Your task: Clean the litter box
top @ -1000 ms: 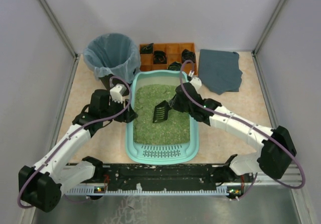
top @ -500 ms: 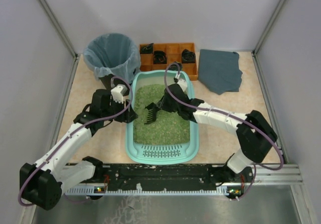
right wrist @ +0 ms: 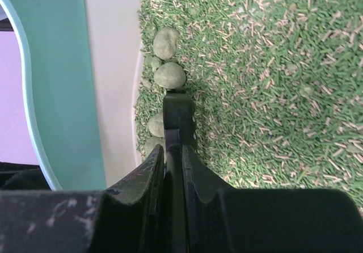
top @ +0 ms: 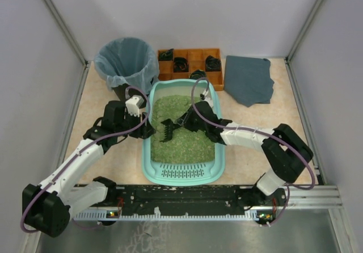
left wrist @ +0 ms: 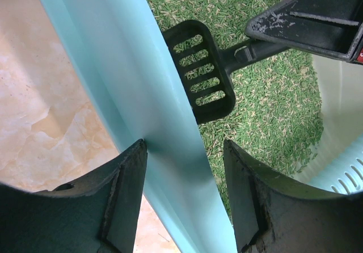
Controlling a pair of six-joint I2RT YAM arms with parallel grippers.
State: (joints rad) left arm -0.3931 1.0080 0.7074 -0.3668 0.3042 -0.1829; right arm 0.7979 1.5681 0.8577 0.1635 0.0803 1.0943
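Observation:
The light-teal litter box [top: 152, 168] holds green litter in the middle of the table. My left gripper [top: 146, 130] straddles its left rim [left wrist: 142, 77], with one finger outside and one inside, pressed on the wall. My right gripper [top: 189, 121] is shut on the handle of a black slotted scoop [top: 168, 129]. The scoop head [left wrist: 201, 80] lies low on the litter near the left wall. In the right wrist view the scoop [right wrist: 179, 114] points at greenish clumps [right wrist: 169, 75] along the pale inner wall. My right gripper's [right wrist: 173, 168] jaws clamp the handle tightly.
A black bin with a clear bag [top: 126, 63] stands at the back left, next to the box. An orange compartmented tray [top: 190, 66] with black items sits behind the box. A grey cloth [top: 248, 80] lies at the back right.
My right arm has swung the scoop left across the litter, toward the left wall and the clumps. My left arm has stayed on the rim.

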